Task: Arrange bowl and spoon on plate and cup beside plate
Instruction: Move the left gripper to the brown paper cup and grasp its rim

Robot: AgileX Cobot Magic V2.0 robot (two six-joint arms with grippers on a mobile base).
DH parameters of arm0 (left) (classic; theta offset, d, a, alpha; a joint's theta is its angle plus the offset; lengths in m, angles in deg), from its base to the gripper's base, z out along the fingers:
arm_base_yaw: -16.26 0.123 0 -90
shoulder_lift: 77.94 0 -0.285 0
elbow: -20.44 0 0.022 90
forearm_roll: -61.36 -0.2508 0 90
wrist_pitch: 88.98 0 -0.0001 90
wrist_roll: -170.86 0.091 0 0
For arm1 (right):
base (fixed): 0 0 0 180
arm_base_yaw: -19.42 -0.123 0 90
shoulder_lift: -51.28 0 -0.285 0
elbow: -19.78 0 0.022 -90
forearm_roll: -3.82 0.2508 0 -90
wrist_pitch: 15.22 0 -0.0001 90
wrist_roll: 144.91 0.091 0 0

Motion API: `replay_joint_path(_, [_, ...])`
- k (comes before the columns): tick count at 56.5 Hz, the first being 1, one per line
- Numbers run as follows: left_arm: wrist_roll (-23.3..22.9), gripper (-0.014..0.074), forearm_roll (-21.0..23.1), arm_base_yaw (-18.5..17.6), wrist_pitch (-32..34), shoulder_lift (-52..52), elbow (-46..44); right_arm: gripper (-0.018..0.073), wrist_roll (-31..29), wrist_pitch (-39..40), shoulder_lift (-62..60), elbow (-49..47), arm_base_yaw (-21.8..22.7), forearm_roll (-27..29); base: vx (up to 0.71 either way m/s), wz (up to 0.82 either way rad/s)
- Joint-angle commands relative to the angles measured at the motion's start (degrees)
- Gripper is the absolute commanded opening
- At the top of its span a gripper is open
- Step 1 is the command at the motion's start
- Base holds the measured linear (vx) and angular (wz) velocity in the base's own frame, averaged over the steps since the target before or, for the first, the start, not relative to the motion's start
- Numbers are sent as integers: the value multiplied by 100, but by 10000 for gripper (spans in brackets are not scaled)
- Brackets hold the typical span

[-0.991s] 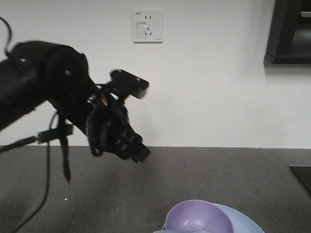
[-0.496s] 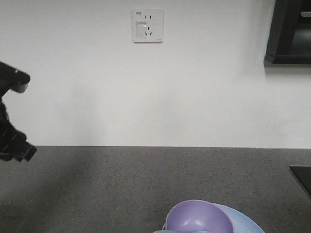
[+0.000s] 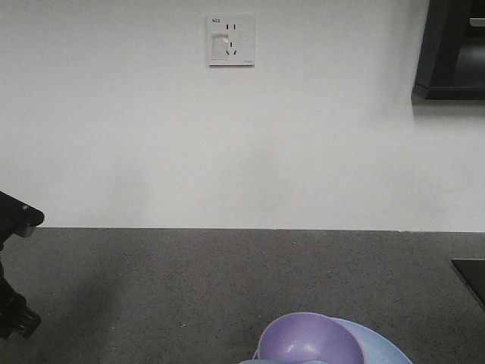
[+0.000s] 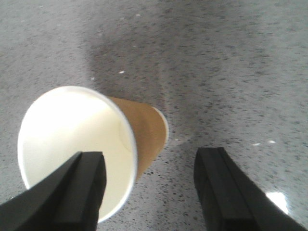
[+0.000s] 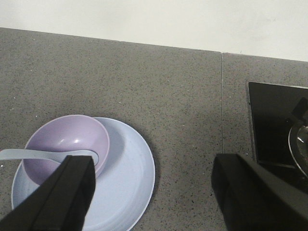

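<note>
In the left wrist view the brown paper cup (image 4: 77, 149) stands on the speckled counter, its cream inside facing the camera. My left gripper (image 4: 151, 192) is open just above it. One finger (image 4: 82, 190) hangs over the cup's mouth and the other (image 4: 231, 192) is clear to its right, touching nothing. The right wrist view shows the lavender bowl (image 5: 65, 144) sitting on the left part of the light blue plate (image 5: 127, 178). The pale spoon (image 5: 48, 155) lies in the bowl, handle pointing left. My right gripper (image 5: 161, 192) hovers open above the plate's right edge.
A black cooktop (image 5: 276, 125) with a pot rim sits at the right end of the counter. A white wall with a socket (image 3: 231, 39) backs the counter. The left arm (image 3: 14, 315) shows at the front view's left edge, with the bowl (image 3: 307, 341) at the bottom.
The left arm has swung from the middle of the front view to its far left edge and dropped lower. Bowl and plate have not moved.
</note>
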Motion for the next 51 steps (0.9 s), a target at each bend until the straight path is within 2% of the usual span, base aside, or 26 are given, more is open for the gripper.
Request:
replay_joint_path(1, [-137, 520, -247, 9, 256, -167, -69, 564, -29, 456, -8, -159, 6, -90, 0, 0])
replay_joint_path(15, [-144, 520, -282, 14, 363, 93, -52, 564, -29, 430, -8, -159, 6, -85, 0, 0])
replay_joint_path(29, [-197, 488, -226, 350, 388, 375, -52, 564, -29, 417, -8, -159, 6, -85, 0, 0])
replay_joint_path(32, [-249, 454, -214, 351, 414, 375, -52, 564, -29, 424, -8, -159, 6, -85, 0, 0])
replay_joint_path(36, [-244, 360, -208, 351, 492, 369, -52, 564, -29, 437, -8, -159, 6, -85, 0, 0])
replay_joint_path(46, [81, -13, 99, 346, 518, 369, -52, 564, -29, 442, -8, -159, 6, -85, 0, 0])
replay_joint_path(51, [225, -8, 280, 346, 591, 369, -52, 564, -29, 442, -8, -159, 6, -85, 0, 0])
